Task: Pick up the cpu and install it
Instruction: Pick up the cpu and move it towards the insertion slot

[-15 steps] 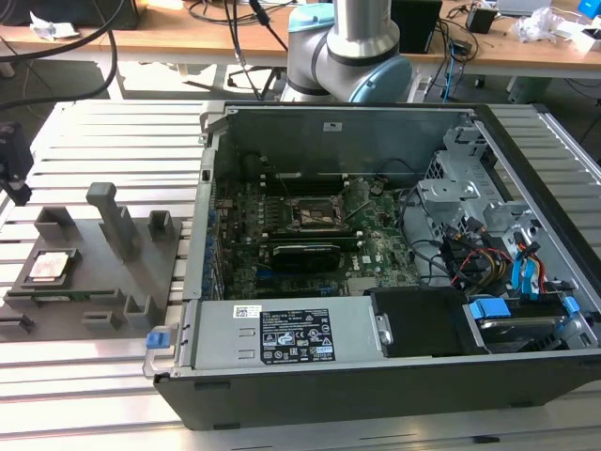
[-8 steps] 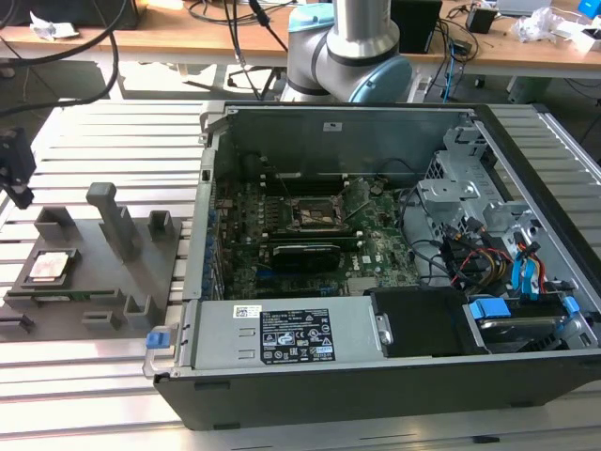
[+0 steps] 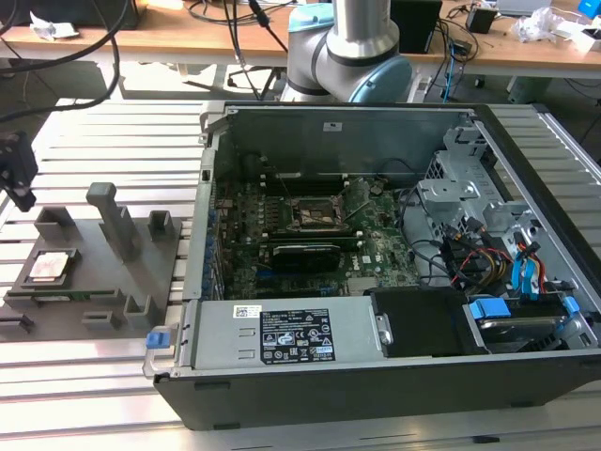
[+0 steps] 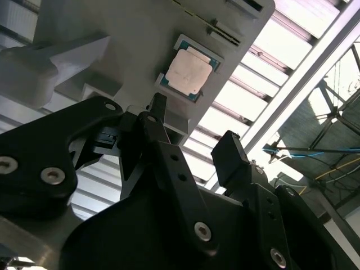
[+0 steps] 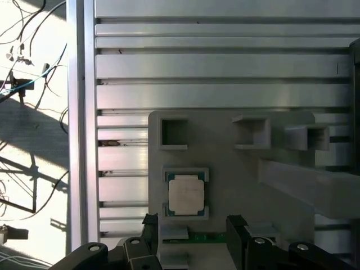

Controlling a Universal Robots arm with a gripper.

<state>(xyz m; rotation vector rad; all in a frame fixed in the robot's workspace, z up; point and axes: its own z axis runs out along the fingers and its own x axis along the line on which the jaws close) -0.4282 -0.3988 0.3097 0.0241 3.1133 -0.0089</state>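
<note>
The cpu (image 3: 51, 267) is a small square chip with a shiny pinkish-silver top. It lies flat in a recess of the grey fixture plate (image 3: 103, 282) at the exterior view's left. My black gripper (image 3: 19, 178) hangs above the plate's far left edge, clear of the chip. Both wrist views show the cpu (image 4: 190, 73) (image 5: 186, 194) just beyond my fingertips. The gripper (image 4: 194, 135) (image 5: 192, 225) is open, its two fingers apart with nothing between them. The black-framed socket (image 3: 315, 214) sits on the green motherboard inside the open computer case.
The open computer case (image 3: 376, 376) takes up the middle and the exterior view's right. Grey posts and blocks (image 3: 113, 216) stand up from the fixture plate near the chip. Everything rests on a slatted aluminium table (image 3: 94, 132). The arm's base (image 3: 347, 56) stands behind the case.
</note>
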